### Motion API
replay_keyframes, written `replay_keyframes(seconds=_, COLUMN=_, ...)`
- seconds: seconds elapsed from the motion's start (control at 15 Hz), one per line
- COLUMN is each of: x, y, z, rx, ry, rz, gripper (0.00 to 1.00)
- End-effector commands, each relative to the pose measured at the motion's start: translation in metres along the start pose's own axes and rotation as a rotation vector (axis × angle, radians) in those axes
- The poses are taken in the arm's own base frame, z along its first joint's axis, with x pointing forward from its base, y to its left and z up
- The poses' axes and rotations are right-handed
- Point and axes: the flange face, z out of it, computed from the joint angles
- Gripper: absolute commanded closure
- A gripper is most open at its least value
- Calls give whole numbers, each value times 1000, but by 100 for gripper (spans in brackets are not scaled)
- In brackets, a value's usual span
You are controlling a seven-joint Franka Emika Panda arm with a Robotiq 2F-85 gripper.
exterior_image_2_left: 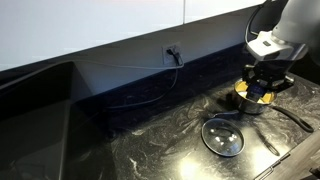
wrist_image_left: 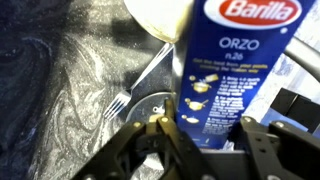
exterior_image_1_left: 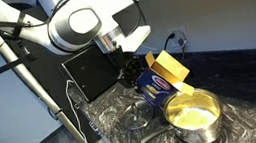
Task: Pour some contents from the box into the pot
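- Over the dark marbled counter (exterior_image_1_left: 233, 132) we've got the gripper (wrist_image_left: 205, 128) clamped on the box (wrist_image_left: 235, 70), one finger pressed to each side of the carton.
- We can read the blue panel plainly in the wrist view: Barilla up top, orzo beneath, small printing and pictures lower down.
- In an exterior view the box (exterior_image_1_left: 165, 74) hangs tilted, with its yellow end raised and its blue face turned toward the camera, just above the pot (exterior_image_1_left: 195, 116).
- That pot sits on the counter, shiny steel outside and pale yellowish inside. We cannot tell whether anything is falling into it.
- From the wrist, the pot (wrist_image_left: 150, 12) shows at the top edge, just past the carton's far end.
- A fork (wrist_image_left: 135, 87) lies flat on the counter beside the pot, tines pointing to the lower left of the wrist view.
- In an exterior view we catch the gripper (exterior_image_2_left: 262, 88) right over the pot (exterior_image_2_left: 250, 104), with the long dark handle (exterior_image_2_left: 292, 117) running off to the right.
- A round glass lid (exterior_image_2_left: 222, 137) with a knob lies flat on the counter near the pot, not touching it.
- On the wall behind, an outlet (exterior_image_2_left: 172, 52) has a cable plugged in.
- A black case (exterior_image_1_left: 93, 71) stands behind the arm.
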Motion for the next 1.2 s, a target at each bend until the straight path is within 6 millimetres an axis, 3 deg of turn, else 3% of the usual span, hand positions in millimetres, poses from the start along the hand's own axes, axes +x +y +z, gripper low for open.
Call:
replay_keyframes(seconds=0.0, x=13, y=-11, z=-21, rx=-7, ry=-169, rz=7, gripper=77)
replay_keyframes(seconds=0.33, x=38, y=-14, z=-21, rx=-9, ry=-378, rz=-15, gripper=77)
replay_keyframes(seconds=0.73, x=74, y=-4, z=-22, rx=-52, ry=-535, rz=-89, gripper=77)
replay_keyframes(seconds=1.13, x=125, y=7, z=-9, rx=-104, ry=-717, rz=-172, gripper=77)
